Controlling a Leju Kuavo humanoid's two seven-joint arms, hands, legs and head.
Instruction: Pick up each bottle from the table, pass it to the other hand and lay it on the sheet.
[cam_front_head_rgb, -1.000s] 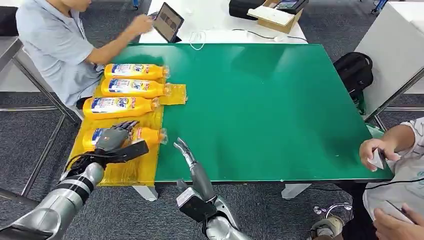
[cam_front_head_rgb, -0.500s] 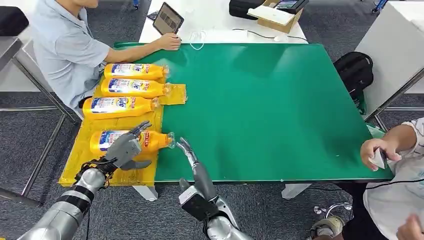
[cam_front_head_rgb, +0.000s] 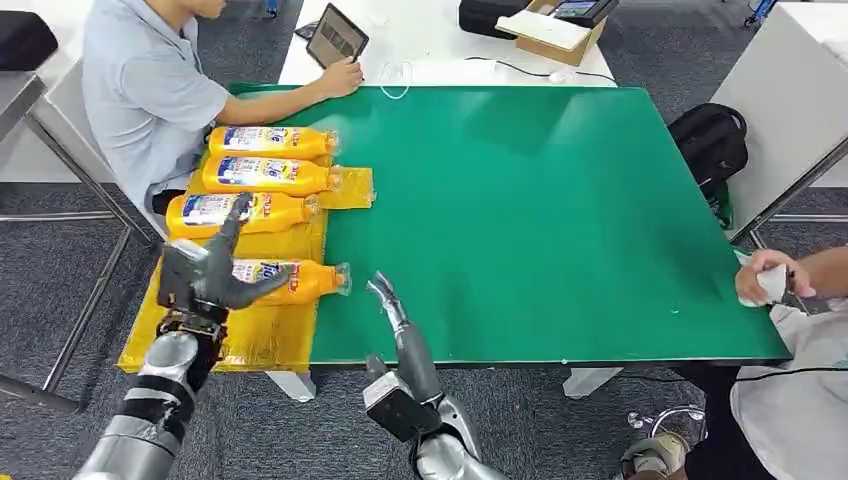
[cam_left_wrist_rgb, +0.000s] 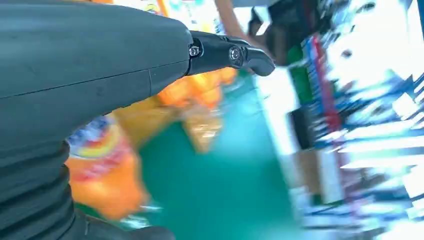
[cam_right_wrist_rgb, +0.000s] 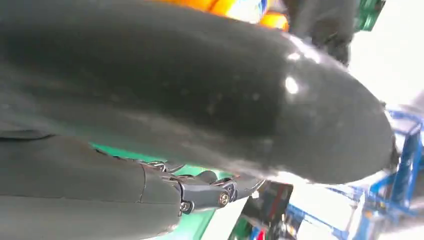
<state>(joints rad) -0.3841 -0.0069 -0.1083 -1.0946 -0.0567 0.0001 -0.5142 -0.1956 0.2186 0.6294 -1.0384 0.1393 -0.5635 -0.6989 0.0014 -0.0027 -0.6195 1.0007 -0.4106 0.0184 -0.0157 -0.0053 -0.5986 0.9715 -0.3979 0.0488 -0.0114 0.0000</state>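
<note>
— Bottles first: we see four orange ones, all lying on their sides on the yellow sheet (cam_front_head_rgb: 255, 345) that covers the table's (cam_front_head_rgb: 540, 220) left edge, caps pointing toward the green middle. Why laid that way?

— We think lying flat stops them rolling or tipping, and the row keeps the sheet orderly. Three sit toward the far left corner; the nearest bottle (cam_front_head_rgb: 290, 280) lies closer to the near edge, apart from them.

— And our left hand (cam_front_head_rgb: 200, 275)?

— It hangs just over the label end of that nearest bottle, fingers spread and lifted, gripping nothing. We judge the bottle is set down and the hand is free of it.

— Moving right, our right hand (cam_front_head_rgb: 390, 305)?

— It reaches up over the near edge of the table, fingers extended and loosely apart, holding nothing. We see no bottle on the green surface, so it may simply be waiting.

— Anyone else?

— One person (cam_front_head_rgb: 150, 90) sits at the far left corner, a tablet (cam_front_head_rgb: 335, 42) by their hand; another person's hand (cam_front_head_rgb: 765, 280) rests at the right edge.
</note>
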